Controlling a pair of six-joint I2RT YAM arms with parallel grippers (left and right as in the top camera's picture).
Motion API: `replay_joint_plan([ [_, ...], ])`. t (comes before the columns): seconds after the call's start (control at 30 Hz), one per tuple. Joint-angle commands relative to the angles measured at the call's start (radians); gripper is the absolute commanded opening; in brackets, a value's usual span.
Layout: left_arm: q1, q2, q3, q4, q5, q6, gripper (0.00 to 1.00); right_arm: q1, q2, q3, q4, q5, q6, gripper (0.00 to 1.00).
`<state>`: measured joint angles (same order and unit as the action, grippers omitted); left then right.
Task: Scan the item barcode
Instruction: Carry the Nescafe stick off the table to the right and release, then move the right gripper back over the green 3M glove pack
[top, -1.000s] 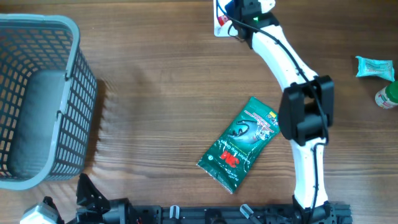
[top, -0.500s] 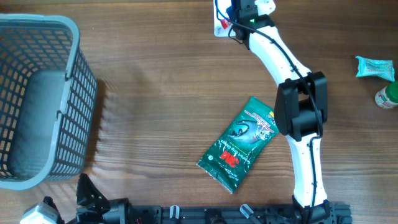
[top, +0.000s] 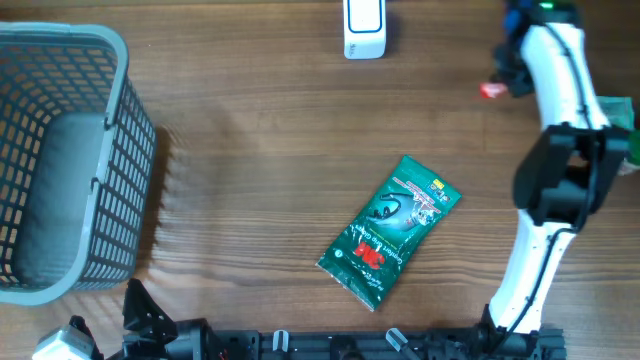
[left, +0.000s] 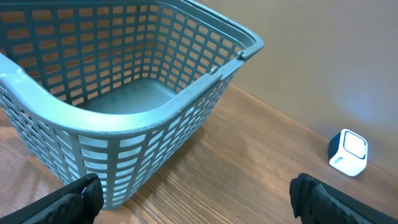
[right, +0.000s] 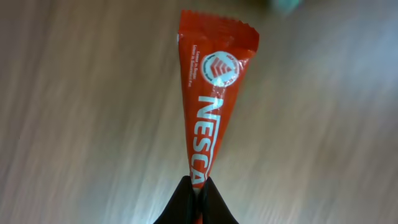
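Brown wood-grain worktop (top: 250, 150), seen from overhead; plain beige wall behind it in the left wrist view.

Layout, overhead view, clock positions from the worktop centre:
- 9 o'clock: grey lattice basket (top: 135, 180), upright, running off the left edge.
- 12 o'clock: white scanner (top: 364, 28) at the far edge. In the left wrist view it is a small box with a pale, lit face.
- 5 o'clock, close to centre: green packet (top: 390, 230), lying flat, long axis running from 7 to 1 o'clock.
- 2 o'clock: red sachet (top: 491, 90), at the tip of the right arm.
- 3 o'clock, at the edge: teal pack (top: 617, 108), mostly hidden behind the right arm.

Right claw (right: 196, 193): fingers pinched together on the lower end of the sachet. The sachet runs straight away from the fingers and widens to a crimped far end. White lettering "NESCA" and a round white emblem are readable on it. The wood behind it is blurred. I cannot tell whether the sachet touches the worktop.

Sachet and scanner: well apart, with the sachet off towards 3 o'clock of the scanner.

Left claw (left: 196, 199): fingers spread wide with nothing between them, high above the near edge around 7 o'clock. The basket sits just ahead of it.
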<state>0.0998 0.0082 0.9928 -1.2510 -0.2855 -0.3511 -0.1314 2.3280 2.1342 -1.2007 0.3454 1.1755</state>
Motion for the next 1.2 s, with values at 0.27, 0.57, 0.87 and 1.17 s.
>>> replay_joint_plan([
  [0.27, -0.003, -0.003, 0.002, 0.003, 0.008, -0.005, 1.0, -0.283, -0.024, -0.046, 0.172, -0.039, -0.434, 0.33],
  [0.57, -0.003, -0.003, 0.002, 0.003, 0.008, -0.005, 1.0, -0.282, -0.102, -0.03, 0.087, -0.201, -0.573, 0.99],
  [0.87, -0.003, -0.003, 0.002, 0.003, 0.008, -0.005, 1.0, -0.174, -0.321, -0.031, -0.127, -0.452, -0.507, 0.99],
  [1.17, -0.003, -0.003, 0.002, 0.003, 0.008, -0.005, 1.0, 0.112, -0.378, -0.032, -0.408, -0.448, -0.421, 0.99],
])
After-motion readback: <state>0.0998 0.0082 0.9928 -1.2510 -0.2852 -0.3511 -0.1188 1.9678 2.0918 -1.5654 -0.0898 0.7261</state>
